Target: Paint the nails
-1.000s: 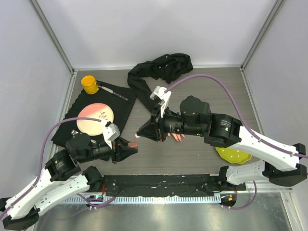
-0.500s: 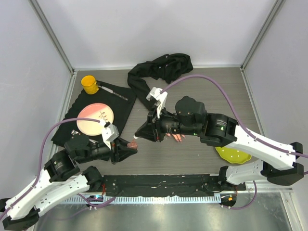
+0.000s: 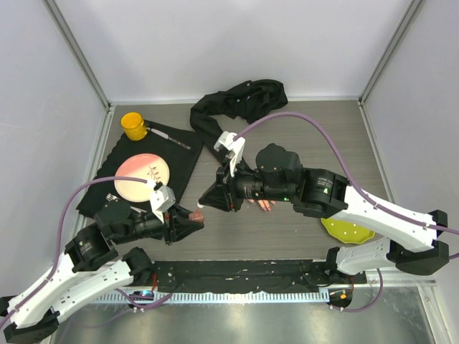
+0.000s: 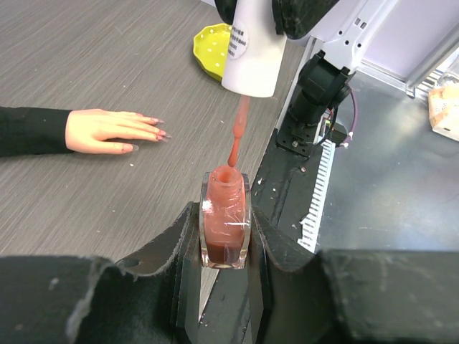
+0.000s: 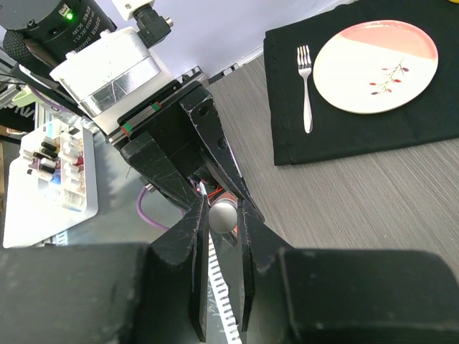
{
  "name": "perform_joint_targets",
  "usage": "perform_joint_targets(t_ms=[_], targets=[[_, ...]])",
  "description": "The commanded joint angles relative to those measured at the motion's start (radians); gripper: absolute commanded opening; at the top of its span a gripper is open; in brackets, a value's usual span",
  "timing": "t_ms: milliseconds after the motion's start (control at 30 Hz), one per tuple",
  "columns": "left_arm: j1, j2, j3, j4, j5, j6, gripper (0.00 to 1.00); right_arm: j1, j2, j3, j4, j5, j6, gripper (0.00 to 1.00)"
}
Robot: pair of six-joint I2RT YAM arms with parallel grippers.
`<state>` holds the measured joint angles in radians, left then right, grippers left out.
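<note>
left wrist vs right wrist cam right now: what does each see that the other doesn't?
Left wrist only: the mannequin hand and its nails, the yellow dish, the brush hanging over the open polish bottle. Right wrist only: the plate, fork and black cloth. Both: the left gripper clamping that bottle, the white cap pinched in the right gripper, the grey table.

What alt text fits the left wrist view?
The left gripper clamps a square glass bottle of red-pink polish, while the right gripper holds a white cap above it, its red brush tip at the open neck. To the left, a pale mannequin hand in a black sleeve lies flat on the grey wood-grain table; a yellow dotted dish sits beyond.
</note>
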<state>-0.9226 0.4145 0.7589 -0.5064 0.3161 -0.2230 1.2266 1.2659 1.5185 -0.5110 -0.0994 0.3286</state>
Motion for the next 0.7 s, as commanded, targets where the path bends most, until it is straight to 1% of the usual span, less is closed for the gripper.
perform_joint_targets(t_ms=[0, 667], targets=[[0.001, -0.014, 0.023, 0.043, 0.020, 0.014, 0.00, 0.001, 0.001, 0.011, 0.035, -0.011, 0.003, 0.01], [-0.001, -0.019, 0.023, 0.045, 0.020, 0.014, 0.00, 0.001, 0.024, 0.002, 0.037, -0.037, 0.007, 0.01]])
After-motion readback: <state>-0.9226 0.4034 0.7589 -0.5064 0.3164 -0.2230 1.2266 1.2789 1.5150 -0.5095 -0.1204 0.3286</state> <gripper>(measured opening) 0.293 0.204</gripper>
